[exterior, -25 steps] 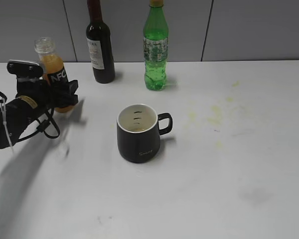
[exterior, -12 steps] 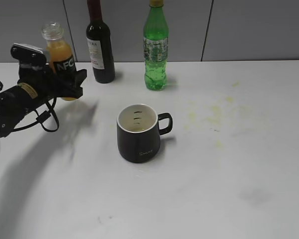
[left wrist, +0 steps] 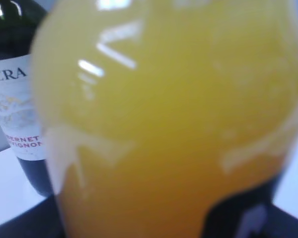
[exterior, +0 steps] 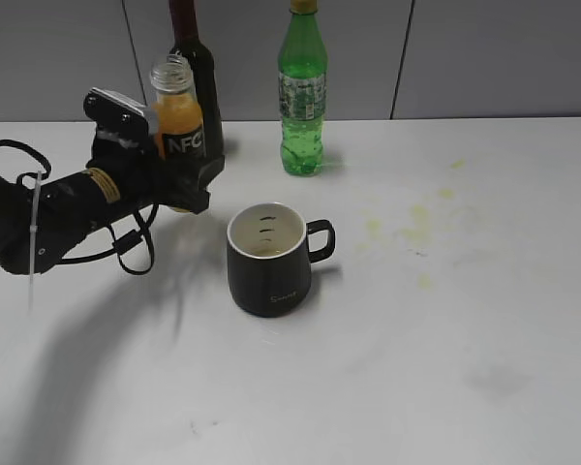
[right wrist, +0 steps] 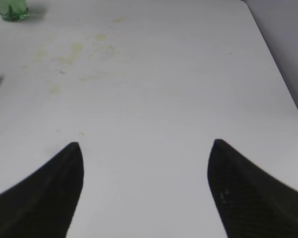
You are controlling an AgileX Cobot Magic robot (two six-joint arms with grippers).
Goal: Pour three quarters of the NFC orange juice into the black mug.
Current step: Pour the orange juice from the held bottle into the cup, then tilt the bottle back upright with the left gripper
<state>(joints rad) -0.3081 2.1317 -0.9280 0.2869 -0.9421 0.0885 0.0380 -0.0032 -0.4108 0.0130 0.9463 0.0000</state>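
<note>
While the left gripper (exterior: pixel 179 179) clamps the NFC orange juice (exterior: pixel 179 131) upright and clear of the table, the black mug (exterior: pixel 269 258) stands near it, toward the middle.

Pale and matte, the white table (exterior: pixel 484 320) carries faint yellowish stains (exterior: pixel 416 228) right of the mug and a grey smudge (exterior: pixel 494 380) nearer the front; a grey panelled wall (exterior: pixel 504 58) closes the back. Against it stand a dark wine bottle (exterior: pixel 198 87), partly hidden behind the juice, and a green bottle (exterior: pixel 302 92). Over bare tabletop, the right gripper (right wrist: pixel 145 191) hangs with jaws spread wide, holding nothing. Orange liquid fills the left wrist view.
</note>
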